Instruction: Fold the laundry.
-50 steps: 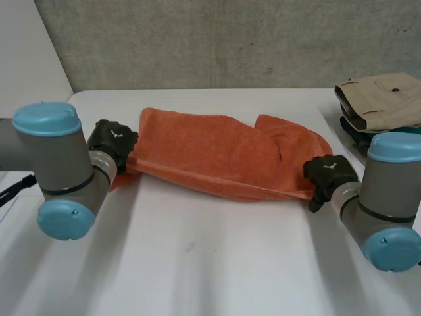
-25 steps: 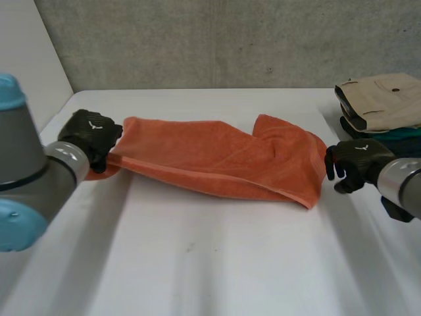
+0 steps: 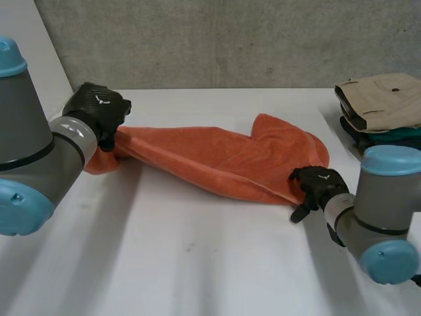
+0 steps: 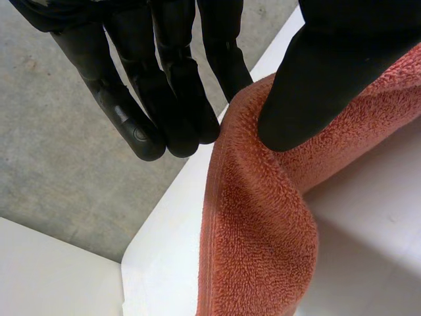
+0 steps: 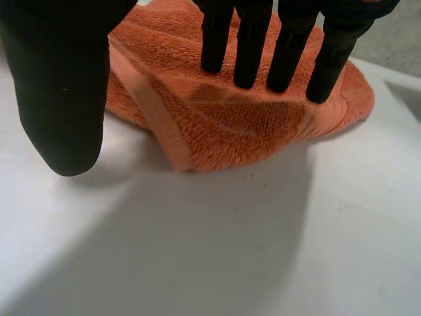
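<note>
Head view: I am pinching the left end of an orange towel in my left hand, my thumb pressing its hem against straight fingers. The towel is lying stretched across the white bench. My right hand is resting on the bench at the towel's near right corner, fingers straight and spread, gripping nothing. Folded clothes are sitting stacked at the far right.

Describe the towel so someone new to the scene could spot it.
On the white table, the orange terry towel runs from the left hand to the right hand. Unlike the neatly folded, beige-topped stack at the table's far right, it lies loose and rumpled.
</note>
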Motion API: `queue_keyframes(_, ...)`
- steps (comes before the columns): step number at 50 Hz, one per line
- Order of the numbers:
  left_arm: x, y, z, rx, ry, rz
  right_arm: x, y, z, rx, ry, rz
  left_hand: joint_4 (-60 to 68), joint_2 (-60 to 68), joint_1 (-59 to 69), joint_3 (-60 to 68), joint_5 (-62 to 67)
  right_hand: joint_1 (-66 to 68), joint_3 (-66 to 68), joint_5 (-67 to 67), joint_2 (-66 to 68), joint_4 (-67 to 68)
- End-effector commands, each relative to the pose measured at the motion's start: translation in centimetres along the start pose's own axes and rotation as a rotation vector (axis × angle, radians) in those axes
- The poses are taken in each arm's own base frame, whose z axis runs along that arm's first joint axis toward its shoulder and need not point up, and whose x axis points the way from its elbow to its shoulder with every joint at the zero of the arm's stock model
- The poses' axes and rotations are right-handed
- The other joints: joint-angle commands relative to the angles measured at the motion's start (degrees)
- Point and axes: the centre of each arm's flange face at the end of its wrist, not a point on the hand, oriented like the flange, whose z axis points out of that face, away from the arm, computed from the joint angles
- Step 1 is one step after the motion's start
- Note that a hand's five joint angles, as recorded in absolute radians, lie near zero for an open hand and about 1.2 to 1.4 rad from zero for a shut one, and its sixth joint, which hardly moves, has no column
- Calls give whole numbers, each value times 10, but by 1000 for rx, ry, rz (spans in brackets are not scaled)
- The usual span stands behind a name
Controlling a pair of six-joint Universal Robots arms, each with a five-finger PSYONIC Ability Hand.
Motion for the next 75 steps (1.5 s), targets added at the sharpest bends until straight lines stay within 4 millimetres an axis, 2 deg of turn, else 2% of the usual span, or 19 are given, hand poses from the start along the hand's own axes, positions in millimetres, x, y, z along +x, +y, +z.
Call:
queue_keyframes(1, -7, -2, -2, -6, -7, -19, 13, -7, 15, 90, 129, -12, 115, 115, 131, 118, 138, 201, 201, 194, 202, 203)
queue_keyframes(7, -11, 3, -4, -26, -9, -34, 27, -19, 15, 141, 161, 3, 115, 115, 131, 118, 138, 298, 298, 292, 300, 301)
queue_keyframes(11, -12, 7, -4, -34, -1, -47, 32, -20, 18, 135, 134, 9, 115, 115, 131, 118, 138, 544, 544, 537, 546, 546)
queue_keyframes(16, -10, 17, -5, -72, 9, -56, 39, -30, 18, 138, 74, -14, 115, 115, 131, 118, 138, 544, 544, 538, 546, 547)
queue_keyframes(19, -9, 26, -8, -109, 25, -49, 44, -48, 5, 111, 19, -76, 115, 115, 131, 118, 138, 544, 544, 538, 546, 547)
queue_keyframes(24, -8, 39, -18, -164, 80, -3, 47, -75, -47, -81, -99, -360, 115, 115, 131, 118, 138, 544, 544, 538, 546, 547)
queue_keyframes(28, 1, 54, -26, -229, 177, 89, 51, -77, -85, -290, -200, -566, 115, 115, 131, 118, 138, 544, 544, 538, 546, 547)
queue_keyframes(32, 14, 67, -27, -264, 268, 165, 48, -72, -105, -434, -307, -712, 115, 115, 131, 118, 138, 544, 544, 538, 546, 547)
queue_keyframes(36, 29, 87, -6, -303, 308, 197, 46, -61, -89, -464, -294, -756, 115, 115, 131, 118, 138, 544, 544, 538, 546, 547)
queue_keyframes(42, 33, 96, 38, -300, 245, 210, 38, -63, -53, -381, -207, -820, 115, 115, 131, 118, 138, 544, 544, 538, 546, 547)
queue_keyframes(46, 5, 65, 71, -178, 80, 191, 37, -97, -23, -159, -54, -793, 115, 115, 131, 118, 138, 544, 544, 538, 546, 547)
queue_keyframes(47, -12, 43, 80, -91, -7, 168, 38, -121, -14, -22, 30, -759, 115, 115, 131, 118, 138, 544, 544, 538, 546, 547)
queue_keyframes(50, -44, 0, 86, 78, -148, 117, 40, -162, -7, 195, 146, -699, 115, 115, 131, 118, 138, 544, 544, 538, 546, 547)
queue_keyframes(51, -69, -32, 84, 214, -255, 75, 42, -191, -6, 360, 222, -651, 115, 115, 131, 118, 138, 544, 544, 538, 546, 547)
queue_keyframes(54, -113, -83, 72, 462, -447, -7, 44, -242, -16, 683, 334, -565, 115, 115, 131, 118, 138, 544, 544, 538, 546, 547)
queue_keyframes(59, -153, -127, 48, 697, -635, -59, 44, -299, -48, 1086, 442, -525, 115, 115, 131, 118, 138, 544, 544, 538, 546, 547)
queue_keyframes(63, -160, -128, 41, 680, -659, -35, 41, -302, -51, 1105, 419, -541, 115, 115, 131, 118, 138, 544, 544, 538, 546, 547)
queue_keyframes(68, -155, -103, 45, 563, -614, -27, 36, -284, -42, 996, 346, -552, 115, 115, 131, 118, 138, 544, 544, 538, 546, 547)
queue_keyframes(75, -113, -36, 58, 326, -445, -22, 34, -222, -19, 731, 225, -535, 115, 115, 131, 118, 138, 544, 544, 538, 546, 547)
